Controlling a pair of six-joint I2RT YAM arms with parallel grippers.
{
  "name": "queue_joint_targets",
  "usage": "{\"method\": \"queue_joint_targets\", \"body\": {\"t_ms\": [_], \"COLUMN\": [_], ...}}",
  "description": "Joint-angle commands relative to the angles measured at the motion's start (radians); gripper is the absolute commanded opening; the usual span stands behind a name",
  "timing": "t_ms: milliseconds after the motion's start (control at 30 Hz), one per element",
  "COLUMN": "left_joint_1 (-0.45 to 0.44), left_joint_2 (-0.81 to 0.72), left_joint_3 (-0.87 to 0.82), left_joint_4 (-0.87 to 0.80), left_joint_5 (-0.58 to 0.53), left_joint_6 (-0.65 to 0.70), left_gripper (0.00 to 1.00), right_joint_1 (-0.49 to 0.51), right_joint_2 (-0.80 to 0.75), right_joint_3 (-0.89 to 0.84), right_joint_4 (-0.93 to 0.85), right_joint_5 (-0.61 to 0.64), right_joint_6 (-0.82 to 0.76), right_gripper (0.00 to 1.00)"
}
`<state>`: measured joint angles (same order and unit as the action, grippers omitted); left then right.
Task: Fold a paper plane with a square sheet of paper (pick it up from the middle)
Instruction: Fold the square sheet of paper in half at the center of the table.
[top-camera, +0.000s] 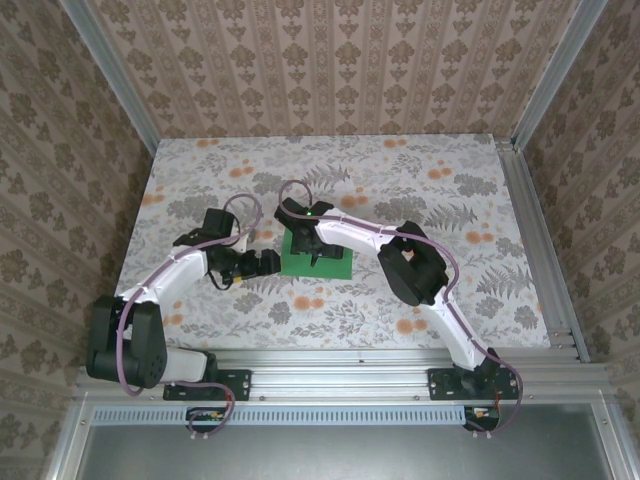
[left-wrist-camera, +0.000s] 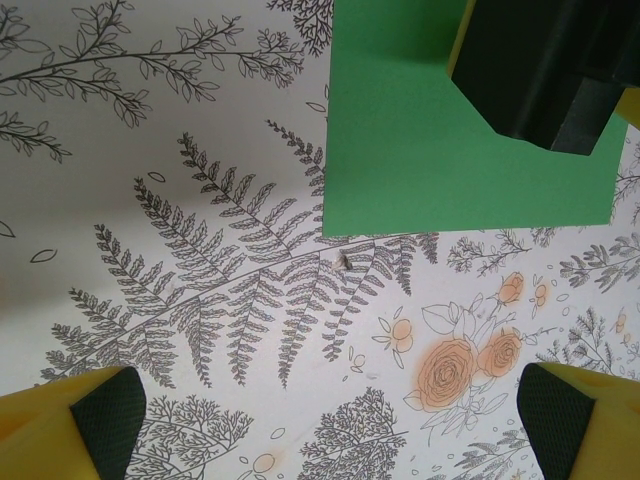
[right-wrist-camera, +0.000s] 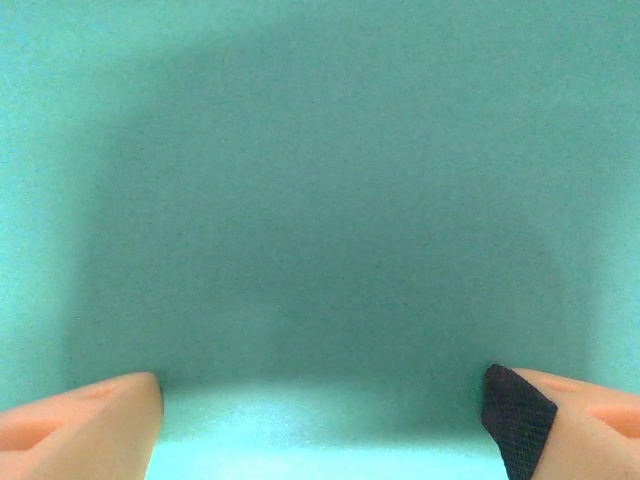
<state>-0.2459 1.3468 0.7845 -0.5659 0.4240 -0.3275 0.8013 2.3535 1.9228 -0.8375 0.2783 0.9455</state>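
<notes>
Reach is the question here. Nearest me, my left pincer (top-camera: 265, 262) hangs wide open over bare desk (top-camera: 200, 170), just beside the left edge of the sheet (top-camera: 338, 266). From its wrist camera the green paper lies ahead and to the right, with one corner closest. My right pincer (top-camera: 316, 250) stands straight over the sheet's middle, jaws apart, with green spread beneath both fingers (right-wrist-camera: 90, 420). I cannot tell whether the tips touch the paper. The sheet lies flat at mid-desk. It looks square, so no long axis matters. What counts is that the right arm is centred on it while the left sits off to the side. I judge the pick from the middle falls to the right pincer, by pinching down and inward.
</notes>
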Motion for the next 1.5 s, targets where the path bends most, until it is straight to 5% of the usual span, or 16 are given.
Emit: {"method": "queue_joint_targets", "body": {"t_ms": [0, 667, 1333, 1467], "left_joint_1": [0.01, 0.01, 0.023, 0.062], "left_joint_2": [0.012, 0.051, 0.015, -0.031], "left_joint_3": [-0.012, -0.019, 0.0, 0.017], "left_joint_4": [0.013, 0.034, 0.002, -0.033], "left_joint_5": [0.023, 0.045, 0.03, 0.044], "left_joint_6": [0.024, 0.016, 0.01, 0.007], "left_gripper": [1.0, 1.0, 1.0, 1.0], "right_joint_1": [-0.006, 0.005, 0.01, 0.013], "right_joint_2": [0.065, 0.068, -0.149, -0.225], "right_joint_3": [-0.001, 0.049, -0.118, -0.173], "right_joint_4": [-0.01, -0.007, 0.144, 0.208], "right_joint_5": [-0.012, 0.031, 0.062, 0.013], "right_joint_6": [0.004, -0.069, -0.131, -0.133], "right_gripper": [0.84, 0.56, 0.19, 0.18]}}
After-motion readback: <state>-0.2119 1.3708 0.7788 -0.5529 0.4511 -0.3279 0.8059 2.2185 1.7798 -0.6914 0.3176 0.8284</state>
